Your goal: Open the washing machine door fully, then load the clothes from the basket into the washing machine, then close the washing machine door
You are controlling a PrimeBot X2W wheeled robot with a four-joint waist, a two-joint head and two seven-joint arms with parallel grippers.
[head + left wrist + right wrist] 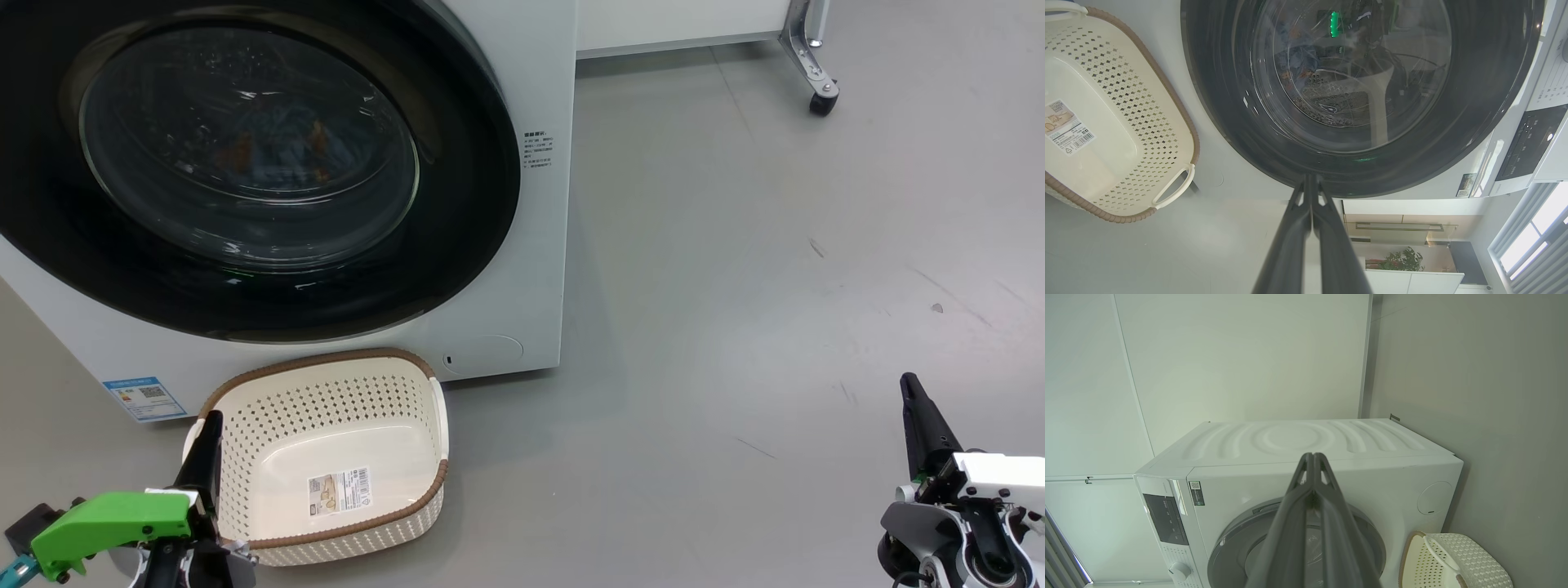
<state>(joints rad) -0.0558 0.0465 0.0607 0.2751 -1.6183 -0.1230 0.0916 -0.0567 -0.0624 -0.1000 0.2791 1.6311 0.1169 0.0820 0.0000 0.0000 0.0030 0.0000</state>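
The washing machine (531,269) stands at the upper left, and its round black-rimmed door (253,155) lies shut against the front. Behind the door glass, blue clothes with orange-brown print (277,143) rest in the drum; the left wrist view shows the clothes (1298,61) too. The cream basket (326,457) sits on the floor before the machine with only a label on its bottom. My left gripper (214,420) is shut with nothing in it, beside the basket's left rim. My right gripper (908,384) is shut and holds nothing, low at the right over bare floor.
A white cabinet on a castor wheel (823,102) stands at the back right. Grey floor (735,327) spreads right of the machine. A control panel (1165,518) and knob (1179,571) show on the machine's front in the right wrist view.
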